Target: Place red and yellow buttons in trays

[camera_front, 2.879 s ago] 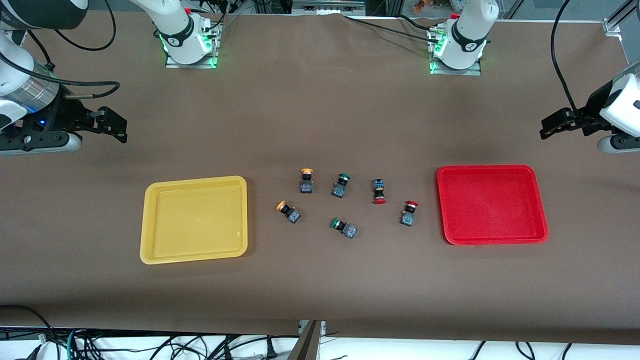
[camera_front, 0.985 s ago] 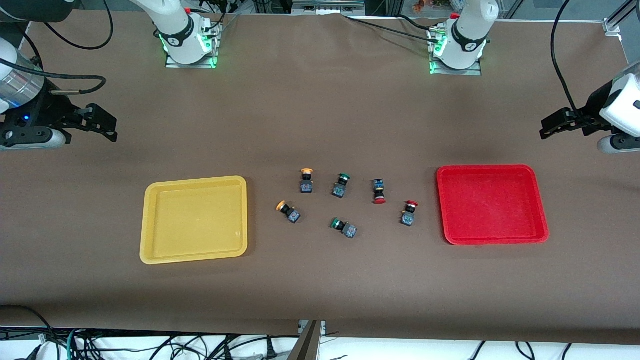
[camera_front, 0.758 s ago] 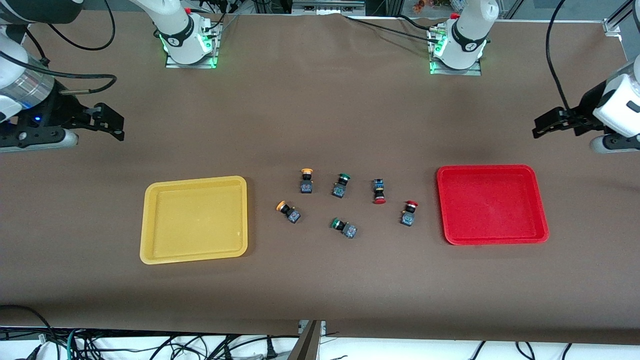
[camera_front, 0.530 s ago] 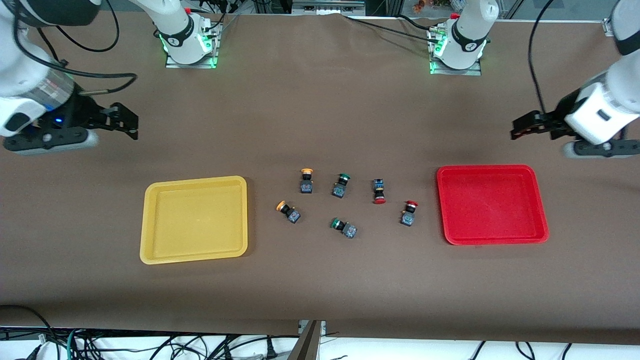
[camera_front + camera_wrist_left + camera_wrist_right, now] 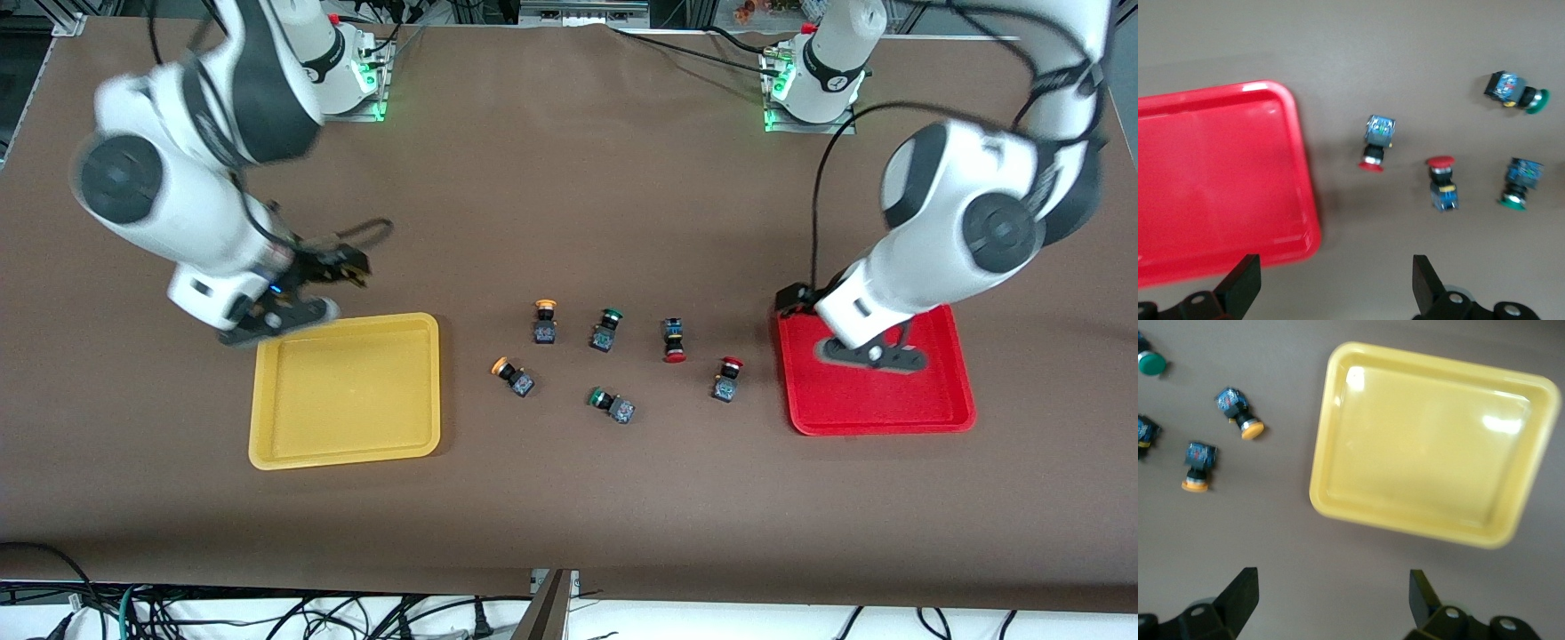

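**Both grippers empty, each beside its own colour's tray**

I read clock directions on the front view, twelve toward the robot bases.

Nearest the camera lay the two trays, the yellow tray [image 5: 342, 460] toward the right arm's end of the table and the red tray [image 5: 880, 428] toward the left arm's end, neither holding a button. Between them sat six switches. The near row was a near yellow button [image 5: 511, 376], a green button [image 5: 612, 404] and a near red button [image 5: 727, 380]. Farther off were a far yellow button [image 5: 544, 322], a second green button [image 5: 605, 330] and a far red button [image 5: 674, 340].

The left gripper [image 5: 789, 300] hung over the red tray's farther corner, the one facing the switches, with its fingers [image 5: 1238, 288] spread wide and nothing between them. The near red button lay at about seven o'clock from it, its long axis running twelve to six with the cap toward twelve.

The right gripper [image 5: 347, 265] hung over the table just off the yellow tray's farther rim, fingers [image 5: 1238, 593] likewise apart and empty. The yellow buttons lay at three to four o'clock from it. The far one ran twelve to six. The near one ran ten to four.

I judged the left arm closer to the reds and the right arm closer to the yellows.
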